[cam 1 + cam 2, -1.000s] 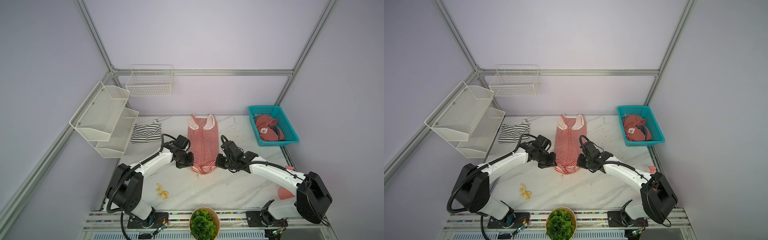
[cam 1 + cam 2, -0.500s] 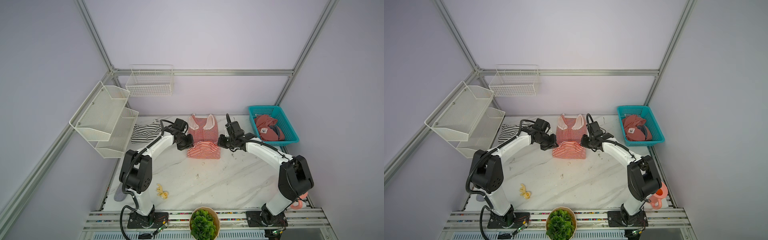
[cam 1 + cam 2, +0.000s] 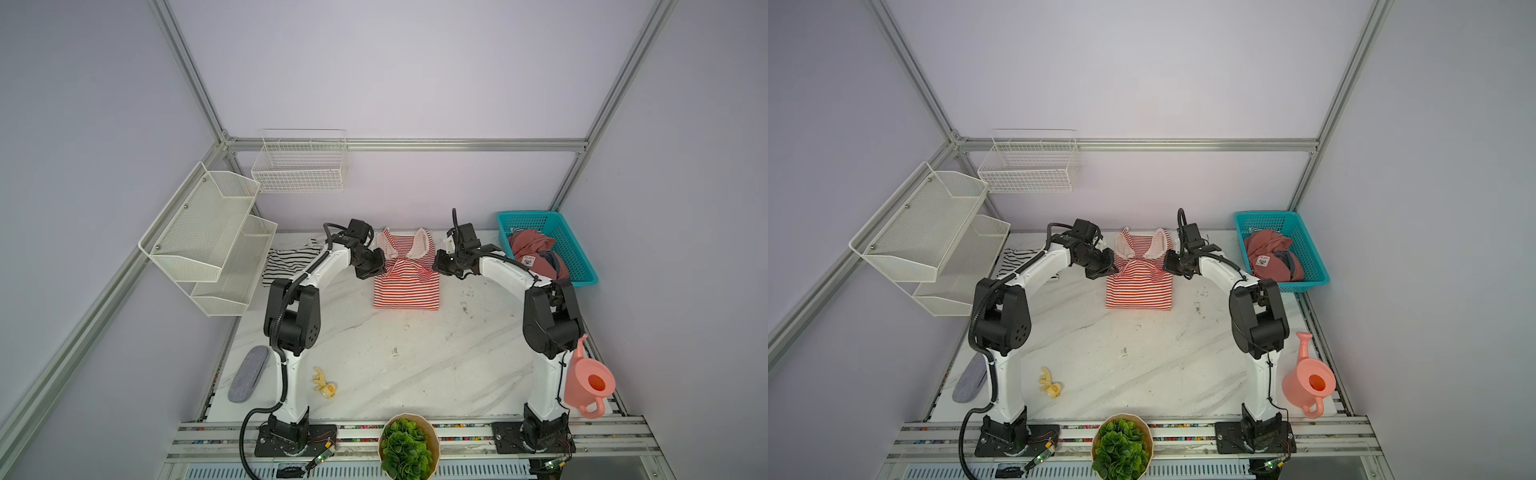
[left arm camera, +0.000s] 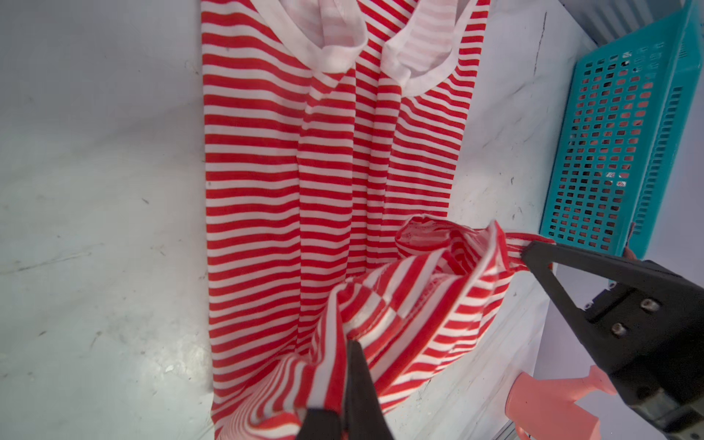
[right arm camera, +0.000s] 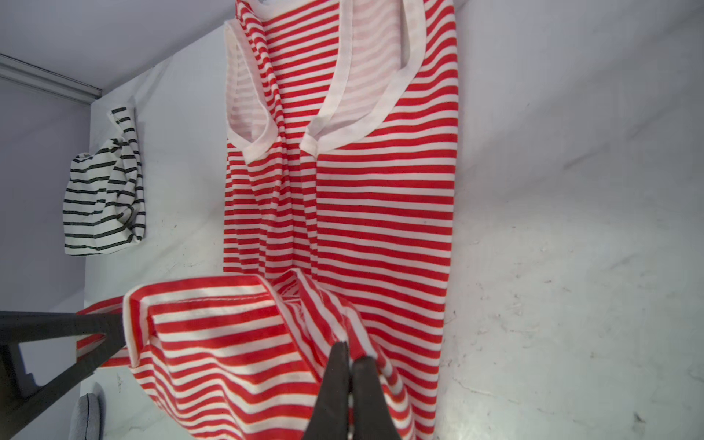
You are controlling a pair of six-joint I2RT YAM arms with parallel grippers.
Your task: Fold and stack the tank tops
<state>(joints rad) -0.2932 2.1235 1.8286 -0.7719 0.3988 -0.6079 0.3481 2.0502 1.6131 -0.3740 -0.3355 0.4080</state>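
Green leaves of a potted plant (image 3: pixel 405 451) sat at bottom centre of both top views. Just beyond, the marble table (image 3: pixel 415 374) carried a small yellow object (image 3: pixel 324 384) and a grey pad (image 3: pixel 248 374) at lower left, with a pink watering can (image 3: pixel 590 382) at lower right. Up at mid-frame, the red-and-white tank top (image 3: pixel 405 286) lay on the table, hem end doubled back over the body, straps toward the back wall. The left gripper (image 3: pixel 379 269) was clamped tight on one hem corner, and the right gripper (image 3: pixel 437 266) was clamped on the other. The wrist views showed striped cloth pinched between closed fingers (image 4: pixel 362 388) and lifted off the layer below. Left of them, the black-and-white tank top (image 3: pixel 286 266) lay folded, apart from the red one. At far right, a teal basket (image 3: pixel 579 259) held a dusty-red garment (image 3: pixel 530 251). White mesh shelves (image 3: pixel 208 232) and a wire basket (image 3: pixel 299 166) hung on the walls.
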